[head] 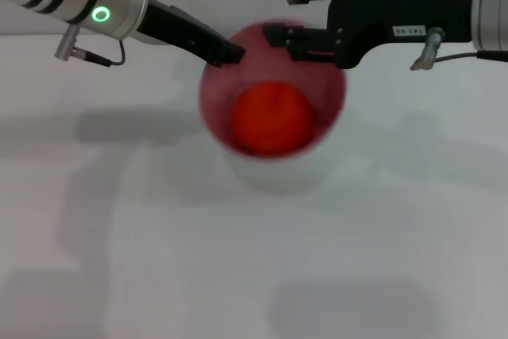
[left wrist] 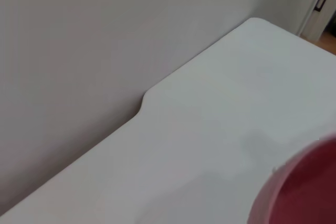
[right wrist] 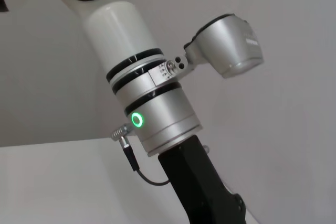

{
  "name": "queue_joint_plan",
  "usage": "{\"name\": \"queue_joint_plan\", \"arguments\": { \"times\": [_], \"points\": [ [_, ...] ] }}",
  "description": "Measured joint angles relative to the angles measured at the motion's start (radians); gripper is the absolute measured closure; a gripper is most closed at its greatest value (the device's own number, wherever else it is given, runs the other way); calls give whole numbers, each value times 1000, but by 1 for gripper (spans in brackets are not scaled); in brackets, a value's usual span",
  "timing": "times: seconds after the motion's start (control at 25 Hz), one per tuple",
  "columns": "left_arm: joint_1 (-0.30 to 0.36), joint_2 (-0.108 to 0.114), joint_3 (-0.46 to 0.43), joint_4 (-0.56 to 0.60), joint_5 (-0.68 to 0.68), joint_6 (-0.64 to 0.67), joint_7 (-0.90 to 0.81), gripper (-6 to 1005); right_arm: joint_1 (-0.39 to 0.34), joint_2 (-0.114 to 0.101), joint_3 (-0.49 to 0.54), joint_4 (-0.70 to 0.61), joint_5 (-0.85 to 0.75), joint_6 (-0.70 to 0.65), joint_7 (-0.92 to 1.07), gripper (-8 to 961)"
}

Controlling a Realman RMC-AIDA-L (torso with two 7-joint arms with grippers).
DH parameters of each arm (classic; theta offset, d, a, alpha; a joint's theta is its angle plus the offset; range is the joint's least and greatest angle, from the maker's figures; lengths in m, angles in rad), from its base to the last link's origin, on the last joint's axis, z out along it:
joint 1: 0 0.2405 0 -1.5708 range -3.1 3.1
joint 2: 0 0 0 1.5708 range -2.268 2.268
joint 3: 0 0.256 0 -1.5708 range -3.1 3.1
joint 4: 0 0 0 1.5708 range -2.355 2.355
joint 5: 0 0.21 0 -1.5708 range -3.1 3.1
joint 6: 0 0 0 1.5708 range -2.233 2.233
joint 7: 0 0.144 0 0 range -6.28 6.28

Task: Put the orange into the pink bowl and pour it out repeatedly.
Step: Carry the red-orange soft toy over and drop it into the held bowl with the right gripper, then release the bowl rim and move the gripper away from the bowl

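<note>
The pink bowl [head: 216,105] is held up above the white table, its opening facing my head camera. The orange [head: 271,118] lies inside it, low in the bowl. My left gripper [head: 228,52] comes in from the upper left and is shut on the bowl's far-left rim. A piece of the bowl's rim shows in the left wrist view [left wrist: 302,190]. My right gripper [head: 287,40] reaches in from the right, just over the bowl's far rim. It is open and holds nothing. The right wrist view shows only my left arm [right wrist: 157,124].
The white table [head: 254,275] spreads below, with the bowl's shadow [head: 278,176] under it. A wall stands behind the table's far edge [left wrist: 142,103]. No other objects show.
</note>
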State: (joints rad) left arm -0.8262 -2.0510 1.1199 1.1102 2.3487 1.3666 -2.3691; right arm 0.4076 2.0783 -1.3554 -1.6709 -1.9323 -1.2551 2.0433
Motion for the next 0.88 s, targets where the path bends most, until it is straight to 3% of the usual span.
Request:
{"name": "queue_joint_plan", "arguments": {
  "times": [0.24, 0.32, 0.44, 0.56, 0.72, 0.88],
  "points": [
    [9, 6, -2, -2, 13, -10, -3, 955, -64, 11, 16, -93, 32, 1, -39, 316],
    [13, 8, 1, -5, 15, -10, -3, 955, -104, 15, 45, -114, 114, 15, -104, 252],
    [16, 12, 6, -15, 16, -3, -3, 955, -170, 14, 105, -81, 339, 27, -244, 252],
    [21, 15, 6, -19, 32, 10, -3, 954, -257, 10, 133, 24, 655, 48, -461, 253],
    [22, 15, 7, -24, 57, 13, -3, 953, -368, 4, 105, 258, 1149, -18, -931, 253],
    [32, 15, 35, -42, 67, 14, -4, 952, -397, 2, 111, 510, 1418, -181, -1180, 253]
  ]
}}
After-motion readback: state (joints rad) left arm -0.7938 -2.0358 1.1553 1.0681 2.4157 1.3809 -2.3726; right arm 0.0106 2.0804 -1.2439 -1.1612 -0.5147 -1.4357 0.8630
